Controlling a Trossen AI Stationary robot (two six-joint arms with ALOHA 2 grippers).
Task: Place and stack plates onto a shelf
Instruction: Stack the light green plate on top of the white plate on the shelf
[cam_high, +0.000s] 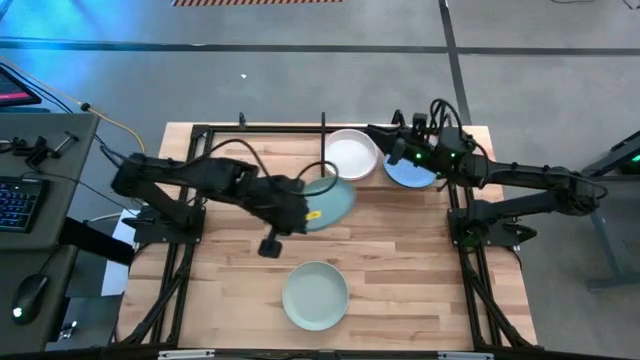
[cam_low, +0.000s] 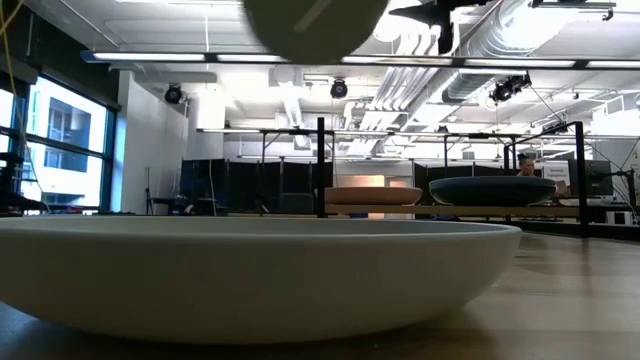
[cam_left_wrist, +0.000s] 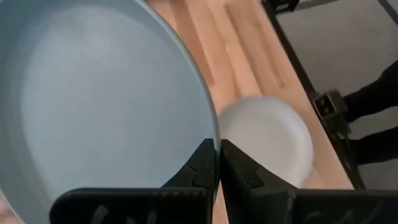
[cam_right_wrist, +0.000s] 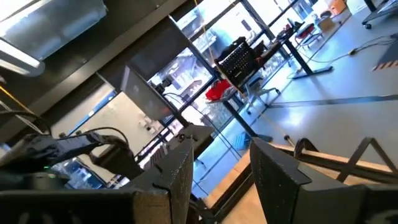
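**Plate in the air, pinched by its edge**

The wooden worktop (cam_high: 400, 270) fills the middle of the high view. Along its upper edge sits the shelf (cam_high: 325, 130), made of thin black rods.

On the shelf are a white plate (cam_high: 352, 153), just right of the top middle, and a blue plate (cam_high: 408, 172) next to it on the right. Another pale plate (cam_high: 314, 295) lies on the worktop near the bottom middle. It is not on the shelf yet.

The left tool (cam_left_wrist: 219, 163) is clenched on the rim of a light blue-green plate (cam_high: 330, 203). That plate is held up near the middle of the picture, just below the white plate.

The right tool (cam_right_wrist: 221, 177) sits above the blue plate, at the upper right. Its fingers stand apart and hold nothing.

What could go wrong? The grip is only a thin pinch on the rim, so the plate could tip or slip out. It could also bump the middle shelf rod or the white plate going in.
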